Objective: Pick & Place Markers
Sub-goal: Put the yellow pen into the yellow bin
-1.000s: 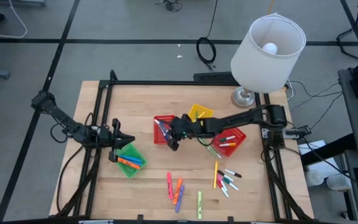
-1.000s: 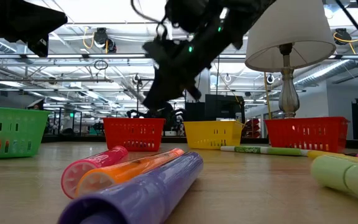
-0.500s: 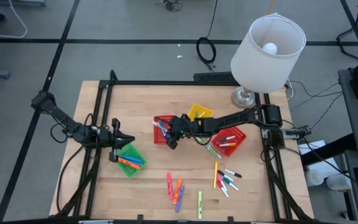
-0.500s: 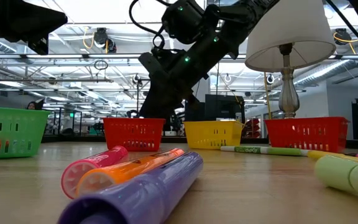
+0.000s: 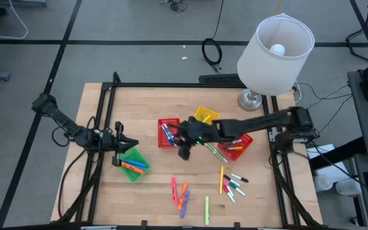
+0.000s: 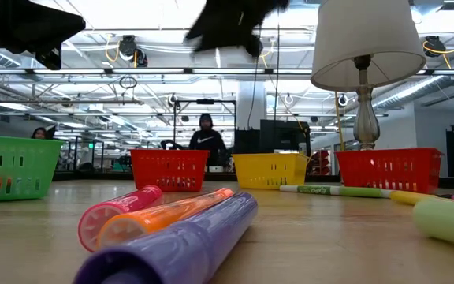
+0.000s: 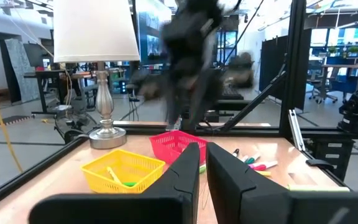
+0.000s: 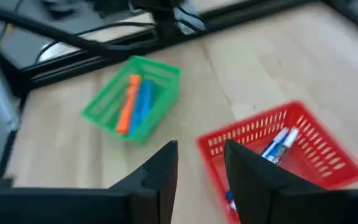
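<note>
Sitting between a drop and the next pick, judging by layout: right gripper (image 5: pixel 184 152) hangs just lower right of the left red basket (image 5: pixel 160 142) near frame centre in the high view, fingers (image 8: pixel 247 180) parted with bare gap, nothing held. Blue and white-barrelled markers (image 8: pixel 279 144) lying in that basket, long axes roughly parallel, running diagonally toward the upper right of the right wrist view. Left gripper (image 5: pixel 121 142) parked at the left table edge beside the green basket (image 5: pixel 133 164), fingers (image 7: pixel 188 168) close together with only a thin slit, empty. Green basket holding orange and blue markers (image 5: pixel 135 166), axes slanted down to the right in the high view. Remaining loose markers on bare wood in the lower half of the high view: pink/orange/purple trio (image 5: pixel 180 193) lower centre, axes near vertical with slight tilt; lone green highlighter (image 5: pixel 206 209) below right of them, vertical; mixed cluster (image 5: pixel 232 184) lower right, fanned, with one yellow-orange barrel standing vertical at its left side. Next move likely calls for swinging the right gripper down-frame to one loose marker, rotating the wrist so fingers close across the barrel, not along it. Cluster crowded, so picking an outer piece looks safer.
</note>
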`<state>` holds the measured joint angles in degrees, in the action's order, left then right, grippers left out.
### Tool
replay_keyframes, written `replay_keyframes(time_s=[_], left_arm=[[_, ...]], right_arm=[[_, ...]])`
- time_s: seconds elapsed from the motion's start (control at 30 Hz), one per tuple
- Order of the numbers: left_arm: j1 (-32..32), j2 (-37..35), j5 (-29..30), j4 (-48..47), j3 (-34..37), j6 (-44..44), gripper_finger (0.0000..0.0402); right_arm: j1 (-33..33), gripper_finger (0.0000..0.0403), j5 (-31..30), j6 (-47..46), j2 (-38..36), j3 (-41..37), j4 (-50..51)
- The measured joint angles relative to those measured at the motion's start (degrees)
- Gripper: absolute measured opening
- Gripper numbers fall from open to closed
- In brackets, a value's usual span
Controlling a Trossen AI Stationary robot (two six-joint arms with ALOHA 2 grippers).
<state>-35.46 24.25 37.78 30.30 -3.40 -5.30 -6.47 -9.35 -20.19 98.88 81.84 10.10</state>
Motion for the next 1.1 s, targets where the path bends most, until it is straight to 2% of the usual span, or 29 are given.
replay_keyframes(time_s=[0.13, 0.23, 0.33, 0.57, 0.7, 0.8, 1.0, 1.1], left_arm=[[0.0, 0.0, -0.03, 0.0, 0.0, 0.21, 0.0037], [0.02, 0.0, -0.03, -0.01, 0.0, 0.98, 0.0037], [0.02, -0.02, -0.03, -0.02, 0.0, 1.3, 0.0037], [0.01, -0.01, -0.03, -0.05, 0.0, 3.05, 0.0037], [0.01, -0.02, -0.07, -0.11, 0.0, 3.3, 0.0037], [0.01, 0.0, -0.13, -0.11, 0.0, 3.29, 0.0037], [0.02, 0.0, -0.18, -0.16, 0.0, 3.28, 0.0037], [0.02, -0.01, -0.2, -0.19, 0.0, 3.27, 0.0037]], right_arm=[[-9.06, 0.0107, -2.9, 3.6, -4.59, 8.34, 13.95], [-16.51, 0.0093, -5.49, 1.58, -6.21, 12.94, 24.51], [-23.07, 0.0073, -10.33, -4.68, -7.73, 14.38, 33.63], [-36.14, 0.0006, -10.17, -25.23, -7.63, 12.77, 46.11], [-41.7, 0.0009, -12.3, -33.01, -7.29, 5.74, 44.99], [-42.97, 0.0007, -14.84, -37.8, -7.33, -1.57, 40.1], [-41.3, 0.0003, -13.74, -39.02, -7.33, -15.31, 23.64], [-39.77, 0.0002, -11.91, -38.61, -7.31, -19.77, 17.71]])
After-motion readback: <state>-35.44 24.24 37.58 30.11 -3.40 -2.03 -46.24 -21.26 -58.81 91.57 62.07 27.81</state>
